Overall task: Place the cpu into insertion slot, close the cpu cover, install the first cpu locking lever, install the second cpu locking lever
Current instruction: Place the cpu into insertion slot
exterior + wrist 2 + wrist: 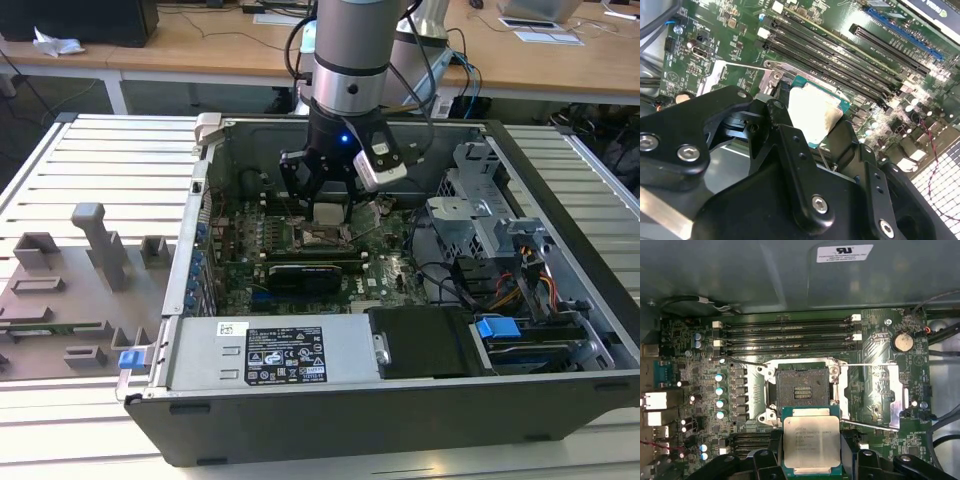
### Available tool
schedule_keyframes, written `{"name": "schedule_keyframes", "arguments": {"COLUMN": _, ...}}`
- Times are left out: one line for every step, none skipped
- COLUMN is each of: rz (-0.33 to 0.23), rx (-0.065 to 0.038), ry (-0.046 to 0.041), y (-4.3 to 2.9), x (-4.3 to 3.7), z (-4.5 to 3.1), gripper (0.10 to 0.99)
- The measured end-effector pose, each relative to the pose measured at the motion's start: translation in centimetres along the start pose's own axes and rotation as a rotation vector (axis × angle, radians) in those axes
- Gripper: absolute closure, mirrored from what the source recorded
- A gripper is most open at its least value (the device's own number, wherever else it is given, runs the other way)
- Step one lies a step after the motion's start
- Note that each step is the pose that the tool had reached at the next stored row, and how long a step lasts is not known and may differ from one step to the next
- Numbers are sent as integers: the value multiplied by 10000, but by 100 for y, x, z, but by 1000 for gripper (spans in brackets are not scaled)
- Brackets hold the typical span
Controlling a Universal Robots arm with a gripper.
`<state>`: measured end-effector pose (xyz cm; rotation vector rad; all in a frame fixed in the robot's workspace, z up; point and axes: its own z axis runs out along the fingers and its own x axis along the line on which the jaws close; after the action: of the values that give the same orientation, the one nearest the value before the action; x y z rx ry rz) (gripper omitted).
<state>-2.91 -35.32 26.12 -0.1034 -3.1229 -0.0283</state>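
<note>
My gripper hung inside the open case, over the middle of the motherboard. My fingers were closed to chip width and pinched the cpu by 2 opposite edges. Its metal top faced up, and it looked flat and level as far as I could judge. In the second wrist view the cpu sat between my black fingers with bare board below it, so I judged it was carried and not seated.

Key relation: the socket lay straight ahead of the chip, on the side toward the memory slots. In the first wrist view the chip's far edge overlapped the socket's near rim, and the rest of the socket showed clear beyond it. The socket was open, with its contact field bare and nothing in it.

The chip's longer sides were the 2 I gripped, so its long axis ran from my palm out toward the socket. Chip edges and socket edges looked parallel, and I noted no twist. I judged the offset to be along that 1 axis only. With 1 arm on this rig, there was no question of which was nearer.

The cpu cover lay thrown back beside the socket, with board showing through its window. A locking lever stood released near it. A second wire rod ran free along the socket's far side.
</note>
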Motion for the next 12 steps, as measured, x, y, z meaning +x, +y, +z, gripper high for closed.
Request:
{"name": "schedule_keyframes", "arguments": {"rz": 100, "rx": 4, "ry": -2, "y": 0, "x": 0, "z": 1, "gripper": 541}}
{"name": "schedule_keyframes", "arguments": {"rz": 289, "rx": 14, "ry": -6, "y": 0, "x": 0, "z": 2, "gripper": 541}}
{"name": "schedule_keyframes", "arguments": {"rz": 452, "rx": 23, "ry": -10, "y": 0, "x": 0, "z": 3, "gripper": 541}}
{"name": "schedule_keyframes", "arguments": {"rz": 548, "rx": 29, "ry": -13, "y": 0, "x": 0, "z": 4, "gripper": 541}}
{"name": "schedule_keyframes", "arguments": {"rz": 667, "rx": 37, "ry": -15, "y": 0, "x": 0, "z": 4, "gripper": 541}}
{"name": "schedule_keyframes", "arguments": {"rz": 801, "rx": 47, "ry": -18, "y": 0, "x": 0, "z": 5, "gripper": 541}}
{"name": "schedule_keyframes", "arguments": {"rz": 896, "rx": 55, "ry": -21, "y": 0, "x": 0, "z": 6, "gripper": 541}}
{"name": "schedule_keyframes", "arguments": {"rz": 1042, "rx": 64, "ry": -24, "y": 0, "x": 0, "z": 6, "gripper": 541}}
{"name": "schedule_keyframes", "arguments": {"rz": 1184, "rx": 73, "ry": -28, "y": 0, "x": 0, "z": 7, "gripper": 541}}
{"name": "schedule_keyframes", "arguments": {"rz": 1272, "rx": 77, "ry": -29, "y": 0, "x": 0, "z": 7, "gripper": 541}}
{"name": "schedule_keyframes", "arguments": {"rz": 1514, "rx": 93, "ry": -35, "y": 0, "x": 0, "z": 8, "gripper": 541}}
{"name": "schedule_keyframes", "arguments": {"rz": 1655, "rx": 101, "ry": -38, "y": 0, "x": 0, "z": 9, "gripper": 541}}
